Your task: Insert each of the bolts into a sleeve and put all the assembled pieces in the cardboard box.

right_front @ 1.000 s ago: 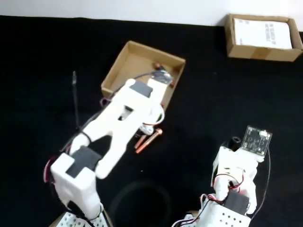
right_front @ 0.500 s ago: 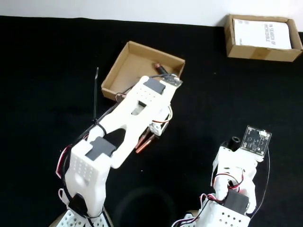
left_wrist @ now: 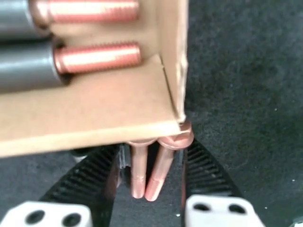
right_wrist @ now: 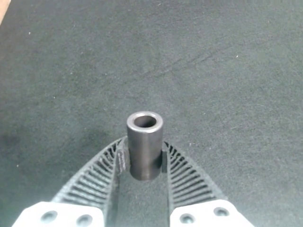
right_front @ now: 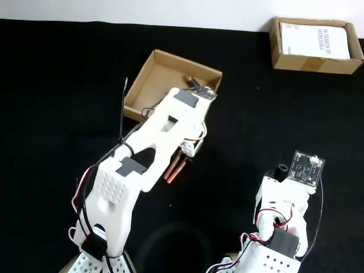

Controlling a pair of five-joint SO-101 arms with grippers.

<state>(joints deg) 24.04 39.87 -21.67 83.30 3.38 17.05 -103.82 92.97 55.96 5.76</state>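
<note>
Two copper bolts (right_front: 175, 169) (left_wrist: 150, 171) lie side by side on the black table, heads close to the cardboard box (right_front: 160, 79) corner (left_wrist: 171, 80). My left gripper (left_wrist: 152, 158) (right_front: 189, 151) is open and straddles the bolts, one finger on each side. Inside the box lie two assembled pieces (left_wrist: 33, 66), grey sleeves with copper threads sticking out; one end shows beyond the arm (right_front: 191, 82). My right gripper (right_wrist: 144, 163) is shut on a grey sleeve (right_wrist: 144, 144) (right_front: 282, 170), held upright with its bore open, at the table's near right.
A second cardboard box (right_front: 315, 44) with a white printed sheet stands at the far right corner. A thin black cable tie (right_front: 122, 111) sticks up from the left arm. Bare black table lies between the two arms.
The left arm has swung right and forward, bringing its open gripper down around the two bolts by the box corner. The right arm with the sleeve has not moved.
</note>
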